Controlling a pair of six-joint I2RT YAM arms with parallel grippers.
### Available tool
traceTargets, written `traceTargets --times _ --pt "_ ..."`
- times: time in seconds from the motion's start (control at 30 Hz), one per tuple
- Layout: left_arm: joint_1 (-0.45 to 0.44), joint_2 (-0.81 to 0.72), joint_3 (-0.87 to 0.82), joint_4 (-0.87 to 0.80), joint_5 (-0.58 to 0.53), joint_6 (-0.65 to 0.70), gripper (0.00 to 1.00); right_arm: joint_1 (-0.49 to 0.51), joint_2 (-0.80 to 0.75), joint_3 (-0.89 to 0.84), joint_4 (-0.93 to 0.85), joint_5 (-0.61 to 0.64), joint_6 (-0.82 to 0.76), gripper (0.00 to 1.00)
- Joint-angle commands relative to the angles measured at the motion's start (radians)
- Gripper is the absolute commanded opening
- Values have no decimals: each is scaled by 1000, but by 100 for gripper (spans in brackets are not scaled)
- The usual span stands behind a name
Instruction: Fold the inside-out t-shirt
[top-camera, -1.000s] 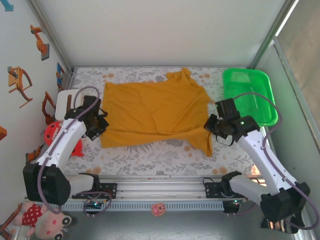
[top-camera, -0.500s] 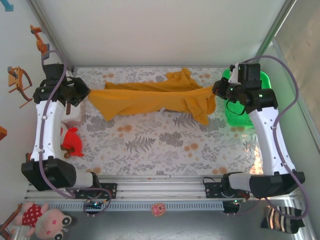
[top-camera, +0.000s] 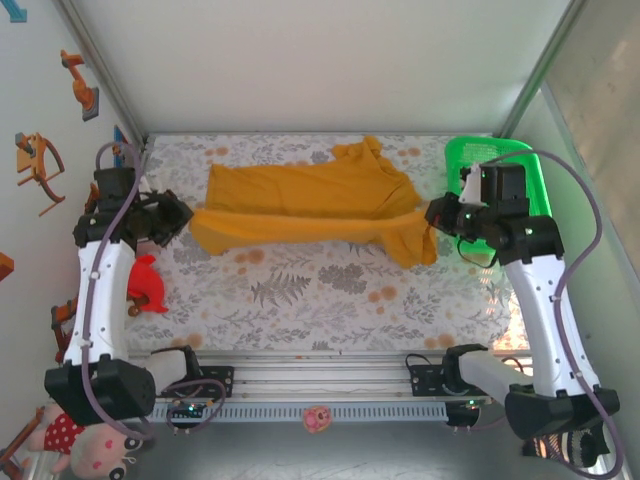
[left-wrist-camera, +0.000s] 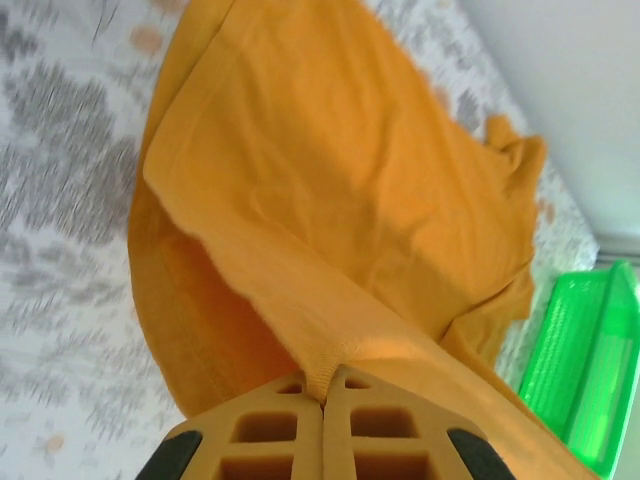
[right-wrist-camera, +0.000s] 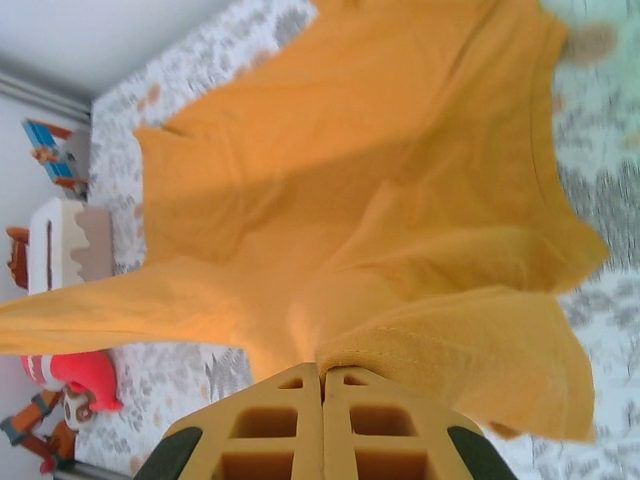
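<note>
Left gripper (top-camera: 178, 218): left-centre of the overhead view, jaws closed on the left end of the shirt; in its own wrist view the tan fingers (left-wrist-camera: 270, 435) meet at the bottom of the frame with a ridge of cloth pinched at their tips
Right gripper (top-camera: 437, 213): right-centre of the overhead view, just left of the basket, jaws shut tight on the shirt's right end; in its wrist view a hemmed edge of cloth is caught where the fingers (right-wrist-camera: 375, 430) come together
Inside-out t-shirt (top-camera: 310, 200): upper middle of the overhead view, on the table; its far part lies flat, while the near edge is raised and drawn into a narrow band running from one gripper to the other
Shirt details: a bunched piece pokes toward the back wall at upper centre; a loose flap hangs just below and left of the right gripper; visible stitching along the hems in both wrist views
Table (top-camera: 320, 295): grey floral cover, bare across the lower middle of the overhead view
Green basket (top-camera: 472, 160): upper right of the overhead view, against the back corner, partly covered by the right arm; only a small gap from the shirt's flat part
Red toy (top-camera: 146, 285): left edge of the overhead view, just beside the left arm's forearm
Plush toy (top-camera: 85, 440): lower left corner, off the table
</note>
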Motion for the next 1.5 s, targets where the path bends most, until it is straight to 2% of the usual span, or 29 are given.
traceTargets --times 0.0,0.23,0.37,0.47,0.8,1.3,1.47 --pt "-13 -110 -76 -96 2 -20 0 -7 -94 -65 -107 -34 27 0" --pt "-89 -308 -346 -168 -52 -113 0 -6 -273 -312 -290 -21 96 0" --pt "-89 -352 -375 -248 -90 -90 0 -6 -325 -445 -336 -47 110 0" --pt "-88 -350 -361 -284 -138 -61 0 -7 -330 -477 -353 -36 99 0" --pt "-70 -270 -300 -288 -229 4 0 -6 -332 -482 -326 -65 119 0" --pt "-58 -195 -257 -249 -235 34 0 -6 -284 -324 -274 -83 149 0" --pt "-54 -134 -243 -178 -223 30 0 -6 -207 -305 -201 -71 125 0"
